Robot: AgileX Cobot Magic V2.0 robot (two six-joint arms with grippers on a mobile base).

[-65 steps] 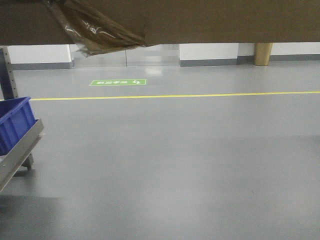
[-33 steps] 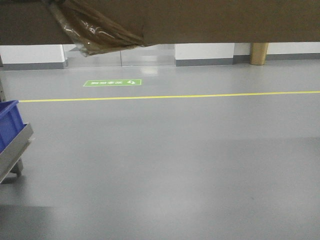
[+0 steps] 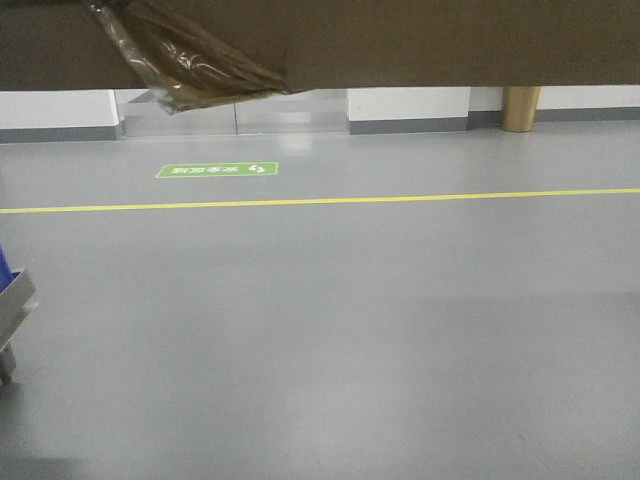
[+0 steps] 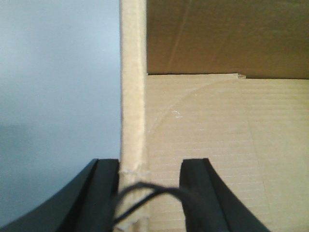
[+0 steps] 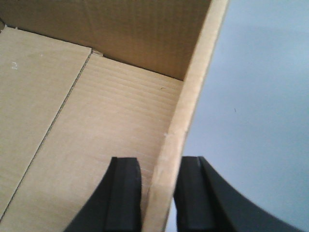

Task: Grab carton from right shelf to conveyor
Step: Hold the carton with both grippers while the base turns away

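The carton [image 3: 400, 40] hangs in the air across the top of the front view, with crinkled brown tape [image 3: 185, 60] dangling from its underside. In the left wrist view my left gripper [image 4: 152, 181] straddles the carton's wall [image 4: 133, 96]. Its outer finger [image 4: 104, 183] lies against the wall, while the inner finger [image 4: 198, 183] stands off inside the box with a gap showing. In the right wrist view my right gripper [image 5: 158, 186] is shut on the carton's opposite wall [image 5: 193, 87], one finger on each side. The conveyor is out of view.
Grey floor stretches ahead with a yellow line [image 3: 320, 200] and a green floor sign [image 3: 217, 170]. A grey shelf corner [image 3: 15, 295] pokes in at the left edge. White wall, a glass door [image 3: 230, 110] and a tan pillar [image 3: 520, 108] stand at the back.
The view has swung: the blue bin and grey shelf slid toward the left edge, and the floor sign drifted left. The carton stays held at the top.
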